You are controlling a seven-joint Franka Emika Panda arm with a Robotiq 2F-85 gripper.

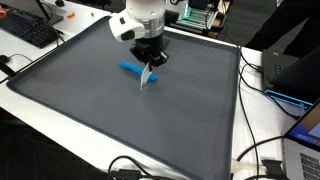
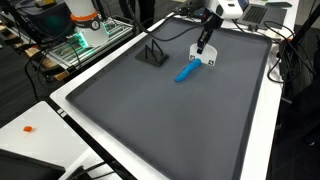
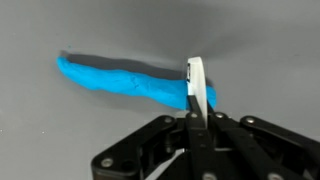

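A white counter (image 1: 55,118) carries a large dark grey mat with a raised rim (image 1: 80,95), which takes up most of both exterior views. Cables, a black keyboard (image 1: 30,30) and other gear crowd the edges of the counter, off the mat. The white robot arm (image 1: 140,15) reaches down over the far part of the mat. A small black wire stand (image 2: 152,53) sits on the mat, well apart from the arm.

The black hand (image 1: 150,52) points straight down, and its fingers are pressed together on a thin white flat plastic piece (image 3: 196,85), pinching its upper end so that it hangs down edge-on to the wrist view. Just below lies a bright blue, soft-looking lumpy strip (image 3: 120,80), flat on the mat and stretched out to one side of the hand. The white piece's lower end sits over one end of the strip. From here I cannot tell whether it touches the strip or hangs just clear of it.

As I read it, the step in hand is bringing the held white piece to bear on the blue strip, with the grip already made and the tool positioned at the strip's end. Any next move calls for a steady pinch, since so thin a piece could twist between the fingers, and for a gentle approach so the soft strip does not slide on the mat.
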